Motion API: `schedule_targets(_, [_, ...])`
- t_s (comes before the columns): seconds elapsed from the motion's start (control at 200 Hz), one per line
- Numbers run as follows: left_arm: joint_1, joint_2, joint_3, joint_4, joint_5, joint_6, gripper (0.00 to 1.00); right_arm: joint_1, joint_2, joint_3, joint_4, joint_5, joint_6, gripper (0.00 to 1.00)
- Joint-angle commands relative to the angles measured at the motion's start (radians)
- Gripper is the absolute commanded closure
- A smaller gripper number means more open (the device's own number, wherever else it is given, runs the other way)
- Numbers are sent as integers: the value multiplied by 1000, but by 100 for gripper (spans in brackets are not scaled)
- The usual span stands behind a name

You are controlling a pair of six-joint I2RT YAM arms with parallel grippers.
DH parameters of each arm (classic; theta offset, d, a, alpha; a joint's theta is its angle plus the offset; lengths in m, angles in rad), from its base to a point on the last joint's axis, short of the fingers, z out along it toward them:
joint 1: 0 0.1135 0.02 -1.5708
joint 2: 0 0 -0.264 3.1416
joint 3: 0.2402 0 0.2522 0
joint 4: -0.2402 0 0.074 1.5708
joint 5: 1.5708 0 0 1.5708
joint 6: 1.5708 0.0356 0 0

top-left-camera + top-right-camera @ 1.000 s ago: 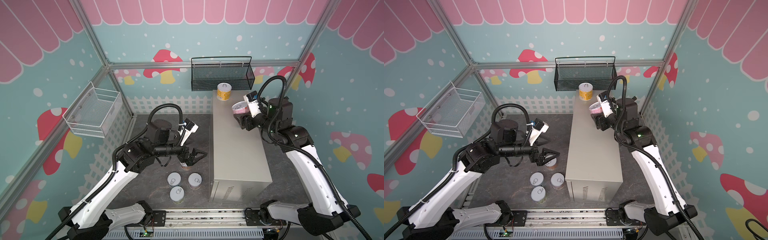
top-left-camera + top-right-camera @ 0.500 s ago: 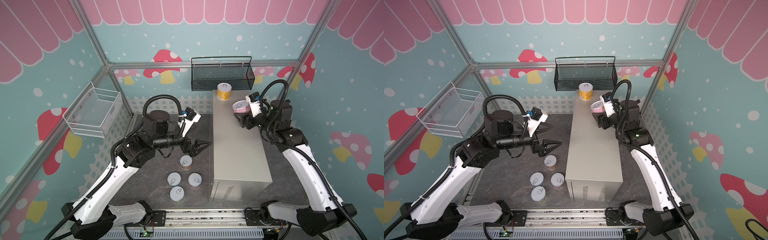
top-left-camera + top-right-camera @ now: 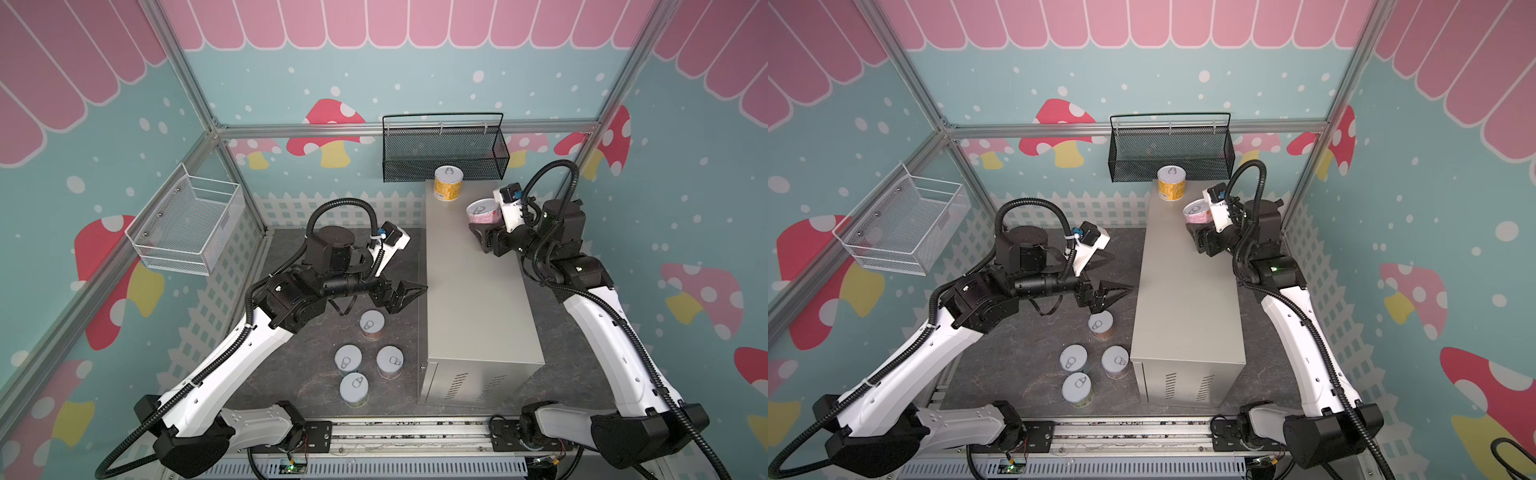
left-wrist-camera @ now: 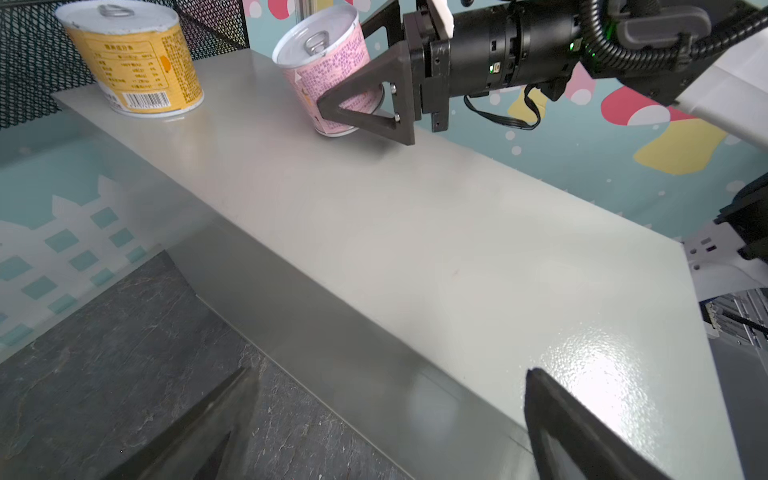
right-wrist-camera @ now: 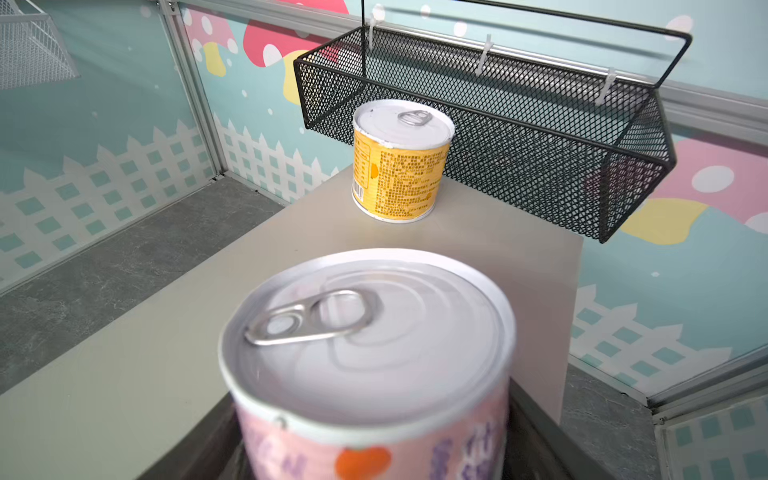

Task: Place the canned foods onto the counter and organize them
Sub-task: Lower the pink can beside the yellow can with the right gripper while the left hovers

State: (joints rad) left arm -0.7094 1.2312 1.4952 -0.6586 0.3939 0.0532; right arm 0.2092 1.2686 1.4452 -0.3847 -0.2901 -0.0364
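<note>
The right claw (image 4: 345, 75) is seen pinched round the pink can (image 4: 318, 39). The can is held tilted, its lower rim at the top of the counter (image 4: 415, 232), toward the end opposite the vent slots. The yellow can (image 4: 133, 58) is already stood upright at that end. The left claw (image 3: 409, 296) is held spread wide and empty beside the counter's long side. Four more cans are seen upright on the floor (image 3: 299, 374) along that side. The nearest can (image 3: 371, 325) lies just below the left claw, so that arm is judged better placed.
</note>
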Motion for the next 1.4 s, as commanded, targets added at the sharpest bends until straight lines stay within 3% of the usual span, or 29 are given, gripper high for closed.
schedule_targets(0.0, [-6,-28,-16,47,-25,20,0,-4,-27,-17,85,-25,-16,22])
schedule_targets(0.956, [-4,-101,-79,57,-56,54,1,-5,-86,-39,35,-30,-28,11])
schedule_targets(1.396, [-4,-101,-85,57,-67,57,1,-7,-10,33,41,3,1,24])
